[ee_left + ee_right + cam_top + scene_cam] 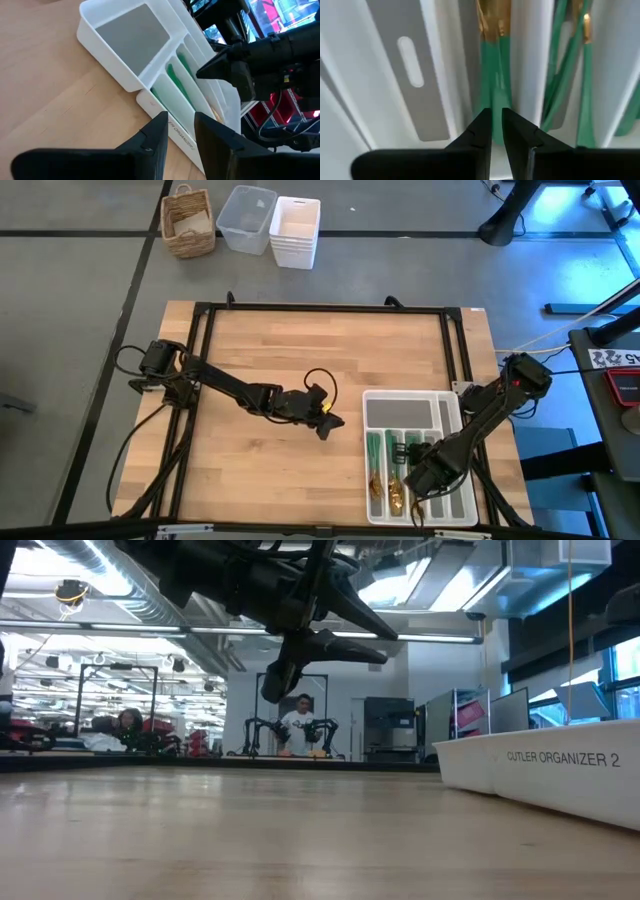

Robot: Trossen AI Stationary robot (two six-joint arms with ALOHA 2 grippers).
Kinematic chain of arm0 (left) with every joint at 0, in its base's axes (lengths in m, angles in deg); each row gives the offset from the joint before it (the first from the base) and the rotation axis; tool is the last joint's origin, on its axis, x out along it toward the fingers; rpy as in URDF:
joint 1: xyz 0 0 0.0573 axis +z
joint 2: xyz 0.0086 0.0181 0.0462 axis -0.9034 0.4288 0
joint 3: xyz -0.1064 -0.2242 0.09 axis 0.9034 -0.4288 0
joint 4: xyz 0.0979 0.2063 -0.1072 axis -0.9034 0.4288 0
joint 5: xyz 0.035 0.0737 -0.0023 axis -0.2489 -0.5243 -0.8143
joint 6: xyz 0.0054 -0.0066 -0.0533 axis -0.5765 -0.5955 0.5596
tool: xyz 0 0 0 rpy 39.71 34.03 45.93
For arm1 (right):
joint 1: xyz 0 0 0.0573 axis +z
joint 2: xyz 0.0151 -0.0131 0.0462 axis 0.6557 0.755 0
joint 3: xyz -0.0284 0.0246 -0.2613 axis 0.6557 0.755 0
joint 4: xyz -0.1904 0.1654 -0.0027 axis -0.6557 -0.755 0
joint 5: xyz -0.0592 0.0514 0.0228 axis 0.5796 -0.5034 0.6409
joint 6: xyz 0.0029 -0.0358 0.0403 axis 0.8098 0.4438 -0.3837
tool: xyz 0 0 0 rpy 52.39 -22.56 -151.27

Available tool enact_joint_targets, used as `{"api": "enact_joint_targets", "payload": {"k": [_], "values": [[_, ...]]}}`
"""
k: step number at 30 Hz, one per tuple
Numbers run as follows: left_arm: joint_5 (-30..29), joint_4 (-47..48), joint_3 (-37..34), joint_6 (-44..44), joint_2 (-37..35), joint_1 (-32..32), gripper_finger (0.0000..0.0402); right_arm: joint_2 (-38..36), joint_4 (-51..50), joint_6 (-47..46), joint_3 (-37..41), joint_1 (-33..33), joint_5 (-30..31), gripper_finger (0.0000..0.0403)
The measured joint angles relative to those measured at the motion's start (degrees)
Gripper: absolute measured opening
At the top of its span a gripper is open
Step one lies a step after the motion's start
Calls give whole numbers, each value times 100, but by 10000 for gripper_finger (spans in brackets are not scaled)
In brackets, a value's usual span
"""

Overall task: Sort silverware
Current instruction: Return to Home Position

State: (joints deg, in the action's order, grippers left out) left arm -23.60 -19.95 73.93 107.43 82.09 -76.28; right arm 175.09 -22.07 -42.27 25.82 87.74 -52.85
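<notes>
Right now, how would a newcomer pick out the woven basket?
In the high view, three containers sit in a row on the grey floor beyond the wooden table. The woven basket is the left one: brown wicker, while its neighbours are a clear plastic bin and a white tub stack.

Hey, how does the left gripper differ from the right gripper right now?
The left gripper hangs over bare table, beside the tray; the right gripper is over the tray's narrow compartments, close above the silverware. The left gripper views the tray at a slant; the right gripper looks straight down into it. Shared: neither carries any silverware.
</notes>
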Motion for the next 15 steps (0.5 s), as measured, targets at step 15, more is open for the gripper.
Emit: {"api": "enact_joint_targets", "payload": {"k": [15], "values": [[10,271,-9,-1493,-791,61,88,-329,-678,-1437,-591,-254,929,50]]}}
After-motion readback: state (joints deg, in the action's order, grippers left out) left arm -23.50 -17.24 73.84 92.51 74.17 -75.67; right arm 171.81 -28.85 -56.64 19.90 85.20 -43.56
